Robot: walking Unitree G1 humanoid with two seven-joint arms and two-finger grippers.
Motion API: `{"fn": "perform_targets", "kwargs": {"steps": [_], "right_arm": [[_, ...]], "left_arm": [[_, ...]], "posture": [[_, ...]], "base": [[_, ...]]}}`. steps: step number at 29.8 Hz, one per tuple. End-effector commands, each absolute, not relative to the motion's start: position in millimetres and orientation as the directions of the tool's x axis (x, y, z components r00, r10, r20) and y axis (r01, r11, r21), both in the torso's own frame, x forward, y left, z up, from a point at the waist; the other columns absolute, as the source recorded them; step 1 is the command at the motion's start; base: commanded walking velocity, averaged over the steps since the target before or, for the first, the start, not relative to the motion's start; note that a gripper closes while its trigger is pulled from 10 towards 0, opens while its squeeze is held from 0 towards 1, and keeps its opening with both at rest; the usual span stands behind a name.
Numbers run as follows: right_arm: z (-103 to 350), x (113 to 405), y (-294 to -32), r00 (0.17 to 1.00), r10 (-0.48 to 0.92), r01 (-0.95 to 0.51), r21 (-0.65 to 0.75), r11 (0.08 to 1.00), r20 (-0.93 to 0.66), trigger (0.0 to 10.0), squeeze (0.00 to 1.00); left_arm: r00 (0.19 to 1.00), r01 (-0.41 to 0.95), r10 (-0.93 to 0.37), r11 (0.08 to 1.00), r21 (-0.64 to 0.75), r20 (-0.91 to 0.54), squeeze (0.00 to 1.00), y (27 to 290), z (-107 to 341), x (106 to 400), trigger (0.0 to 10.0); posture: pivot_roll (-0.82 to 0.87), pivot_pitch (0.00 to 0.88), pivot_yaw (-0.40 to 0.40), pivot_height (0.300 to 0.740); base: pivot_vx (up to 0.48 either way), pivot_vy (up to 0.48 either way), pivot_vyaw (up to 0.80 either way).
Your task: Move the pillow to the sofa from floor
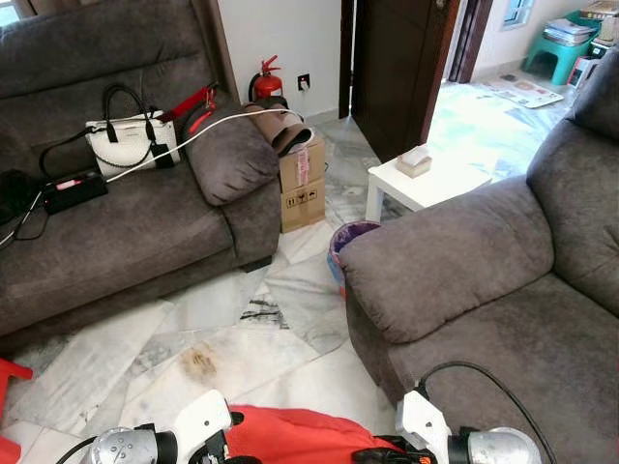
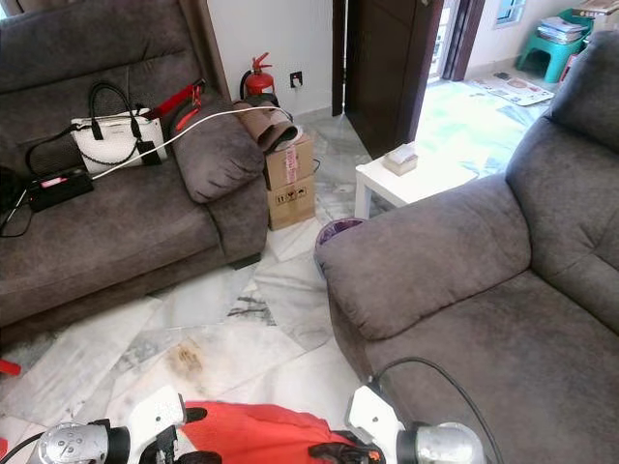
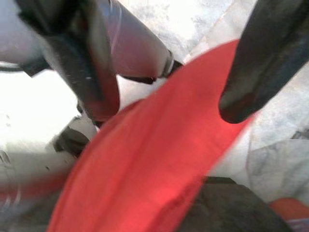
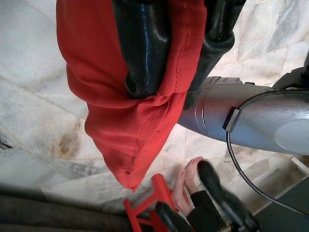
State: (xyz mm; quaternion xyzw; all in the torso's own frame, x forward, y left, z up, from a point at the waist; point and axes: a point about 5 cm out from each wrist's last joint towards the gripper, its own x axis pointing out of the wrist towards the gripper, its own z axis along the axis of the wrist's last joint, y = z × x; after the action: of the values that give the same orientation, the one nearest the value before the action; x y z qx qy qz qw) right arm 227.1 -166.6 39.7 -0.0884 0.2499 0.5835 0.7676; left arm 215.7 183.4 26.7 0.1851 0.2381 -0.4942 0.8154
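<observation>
Pillow [image 1: 290, 433] clenched by right hand [image 4: 169, 82], left hand [image 3: 169, 92] spread astride, sofa [image 1: 484, 290] adjacent, bin [image 1: 346, 242] btwn sofas.

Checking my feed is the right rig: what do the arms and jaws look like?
Two silver metallic arms with white wrist housings. The left gripper and right gripper each have two long glossy black fingers. A black cable loops along the right arm.

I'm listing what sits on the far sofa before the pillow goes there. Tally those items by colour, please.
White: 2, handbag and cable
Black: 2, box-shaped device and dark bundle
Red: 1, strap
Total: 5
</observation>
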Motion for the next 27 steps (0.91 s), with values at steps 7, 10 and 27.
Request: {"fn": "perform_targets", "kwargs": {"steps": [7, 10, 27], "right_arm": [[71, 224, -151, 0.109, 0.91, -0.979, 0.115, 0.167, -0.4, 10.0, 0.0], [73, 221, -150, 0.085, 0.907, -0.982, 0.121, 0.147, -0.412, 10.0, 0.0], [82, 215, -167, 0.056, 0.889, -0.984, 0.124, 0.125, -0.454, 10.0, 0.0]], "left_arm": [[0.315, 0.937, -0.667, 0.333, 0.107, -0.675, 1.0, 199, 19, 204, 10.0], [0.291, 0.954, -0.637, 0.25, 0.166, -0.714, 0.0, 203, 21, 202, 10.0], [0.326, 0.945, -0.517, 0.186, 0.268, -0.791, 0.0, 232, 22, 205, 10.0]], "posture": [[0.01, 0.073, 0.096, 0.74], [0.01, 0.071, 0.094, 0.74], [0.0, 0.083, 0.07, 0.74]], "base": [[0.0, 0.0, 0.0], [0.0, 0.0, 0.0], [0.0, 0.0, 0.0]]}}
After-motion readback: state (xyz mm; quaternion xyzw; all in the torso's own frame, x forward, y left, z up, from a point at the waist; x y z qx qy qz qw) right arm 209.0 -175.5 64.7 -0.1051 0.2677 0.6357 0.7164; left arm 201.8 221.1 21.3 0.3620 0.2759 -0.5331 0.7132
